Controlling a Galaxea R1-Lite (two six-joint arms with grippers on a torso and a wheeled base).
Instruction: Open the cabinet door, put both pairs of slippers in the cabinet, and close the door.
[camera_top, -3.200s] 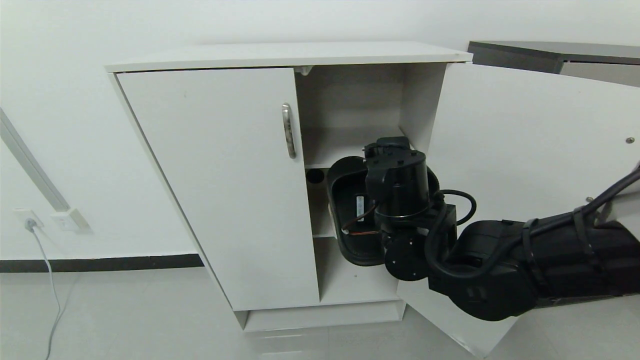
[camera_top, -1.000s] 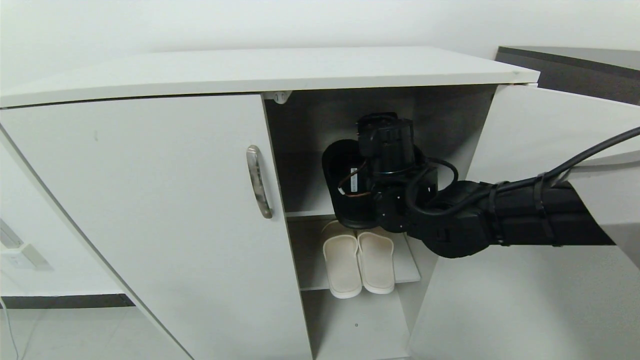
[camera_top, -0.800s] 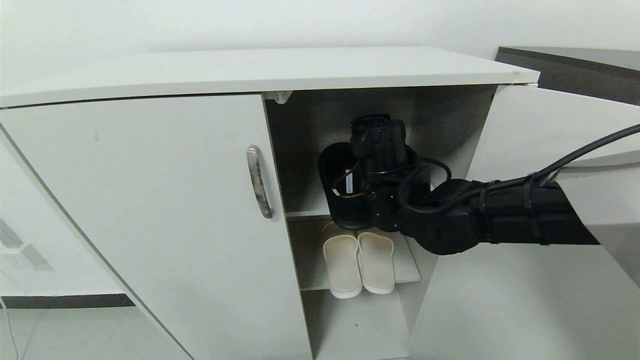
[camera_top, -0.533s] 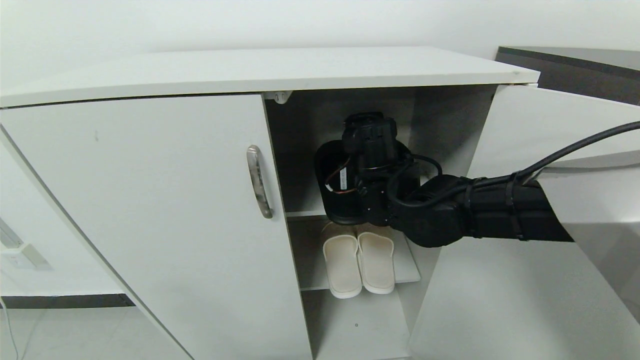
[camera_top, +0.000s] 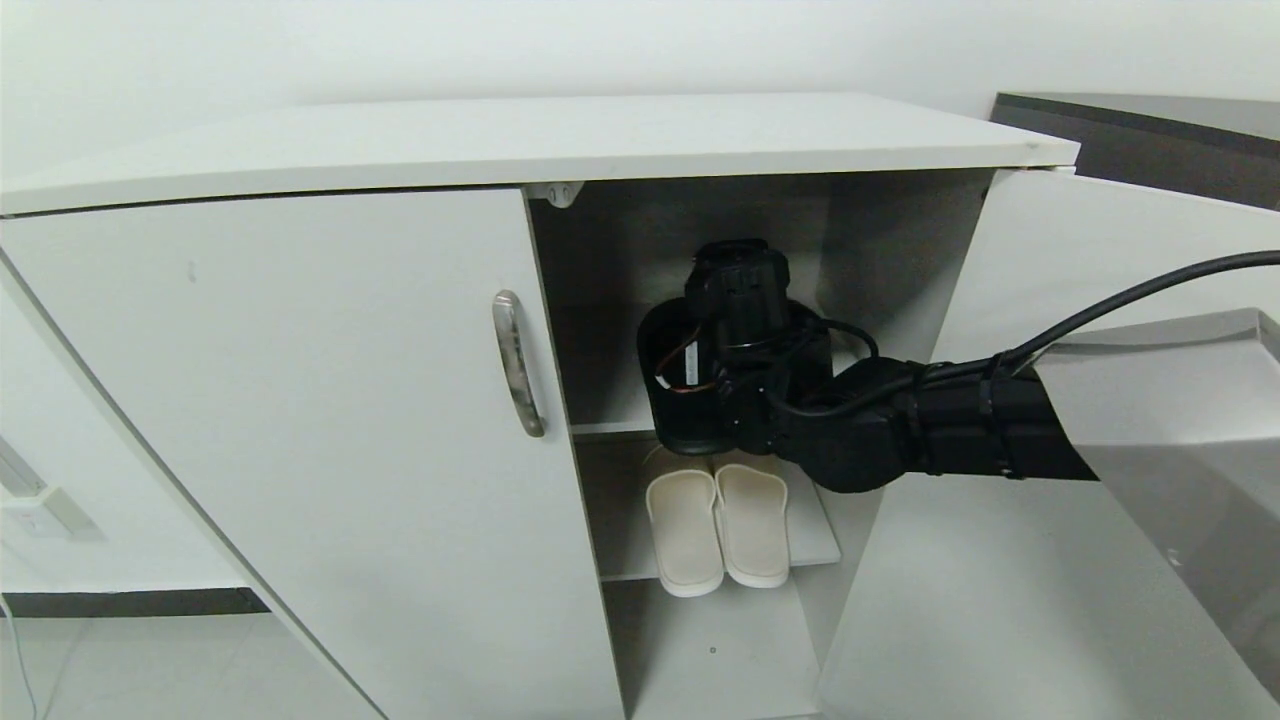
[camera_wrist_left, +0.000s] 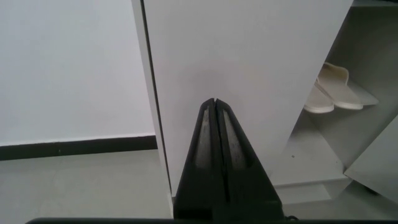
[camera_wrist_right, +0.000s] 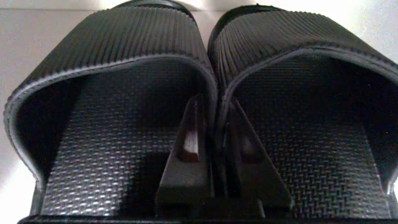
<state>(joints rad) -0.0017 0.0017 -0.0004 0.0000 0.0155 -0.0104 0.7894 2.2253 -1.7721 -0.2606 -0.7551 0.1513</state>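
The white cabinet (camera_top: 540, 135) has its right door (camera_top: 1040, 560) swung open and its left door (camera_top: 300, 440) shut. A white pair of slippers (camera_top: 717, 522) lies on the middle shelf. My right arm holds the black pair of slippers (camera_top: 665, 385) inside the upper compartment, just above the top shelf. The right gripper (camera_wrist_right: 214, 146) is shut on the two inner edges of the black pair of slippers (camera_wrist_right: 124, 106), pinched side by side. My left gripper (camera_wrist_left: 215, 124) is shut with nothing in it, facing the left door (camera_wrist_left: 249, 56) from low down; the white slippers (camera_wrist_left: 333, 93) show beyond it.
A metal handle (camera_top: 517, 362) sits on the left door. The bottom compartment (camera_top: 715, 660) of the cabinet is bare. A dark-topped piece of furniture (camera_top: 1140, 140) stands behind the open door. A wall socket (camera_top: 45, 510) is at the far left.
The camera moved closer and higher since the oldest frame. Over the last second my right arm pushed the black slippers deeper into the upper compartment, then lowered them slightly.
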